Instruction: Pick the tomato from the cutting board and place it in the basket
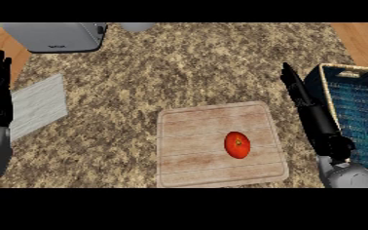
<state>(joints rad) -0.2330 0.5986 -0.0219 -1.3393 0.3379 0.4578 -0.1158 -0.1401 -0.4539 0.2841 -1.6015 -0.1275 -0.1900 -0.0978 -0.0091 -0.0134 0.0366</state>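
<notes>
The tomato [237, 144] lies on the wooden cutting board [194, 126], a little to the right of the board's middle and in its lower half. It is red, with a small darker spot at its centre, and nothing touches it. The cutting board rests flat on the speckled granite counter [187, 63], toward five o'clock from the middle of the counter.

The right hand [310, 112] stands at about three o'clock from the tomato, just off the right edge of the board. Its black fingers are straight and held together, pointing up toward eleven o'clock, and they hold nothing. The grey forearm [343, 173] comes in from the lower right corner. The hand is between the board and the basket [332, 75], and it seems to overlap the basket's left wall.

The basket is at the right edge of the view, at about two o'clock from the tomato. Its rim is woven and pale, and the inside looks blue. Only part of it shows.

The left hand [6, 95] rests at the far left edge, at nine o'clock, well apart from the board. Its fingers point up and are straight.

Near it lies a grey wooden plank [39, 105], a little tilted. At eleven o'clock stands a silver toaster [61, 36], and beside it, at the top edge, a small grey round object [137, 27] that I cannot identify.
</notes>
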